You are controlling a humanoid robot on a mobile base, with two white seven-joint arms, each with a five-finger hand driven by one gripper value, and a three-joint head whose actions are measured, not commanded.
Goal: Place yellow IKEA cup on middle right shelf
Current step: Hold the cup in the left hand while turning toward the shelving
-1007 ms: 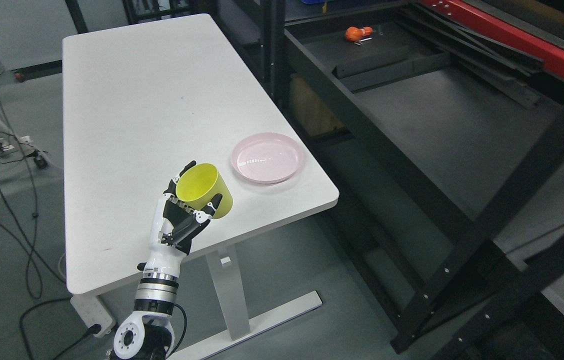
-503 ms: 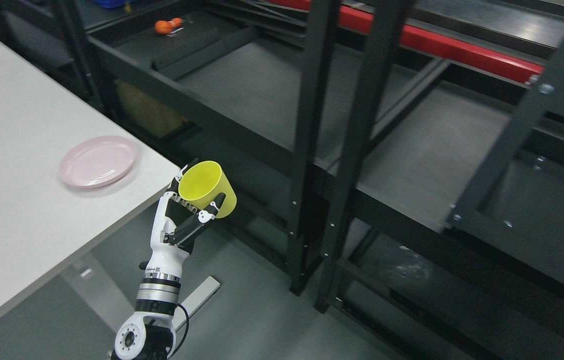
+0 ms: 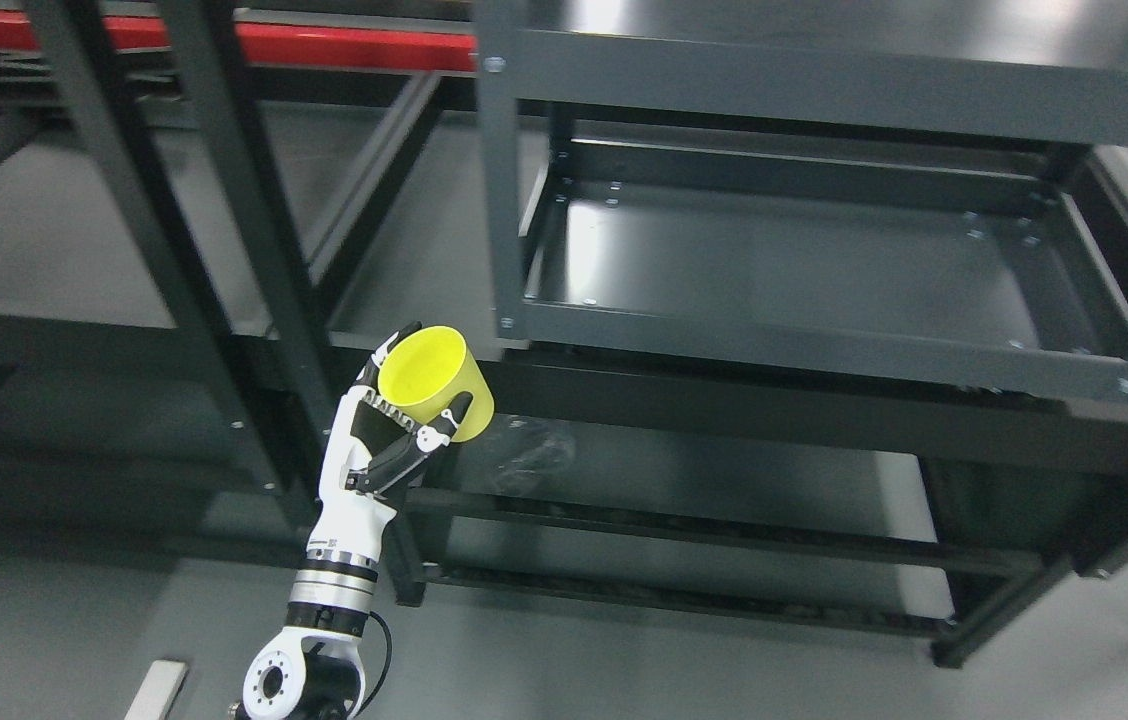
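Left hand: the left hand (image 3: 394, 435) comes up from the bottom edge, left of the middle, on a white and silver arm. It is wrapped around the yellow cup (image 3: 436, 383), gripping it.
Fingers: the black-tipped fingers (image 3: 457, 412) curl up around the cup's side near its bottom. One finger shows behind the rim on the left. The hand is about half closed, just enough to fit the round cup.
Yellow cup: it is up in the air, in the hand. It tips so its open mouth faces up and to the left, and you can see inside it. It rests on no shelf.
Where the cup is: it hangs in front of the dark metal rack (image 3: 224, 230), just below and left of the near left corner of the shelf tray.
Shelf tray: the grey shelf tray (image 3: 804, 345) is a flat metal pan with low walls, to the right of the cup and higher up.
Red beam: a red beam (image 3: 324, 45) runs across the back at the top left.
Floor: the grey floor (image 3: 624, 670) is under the rack.
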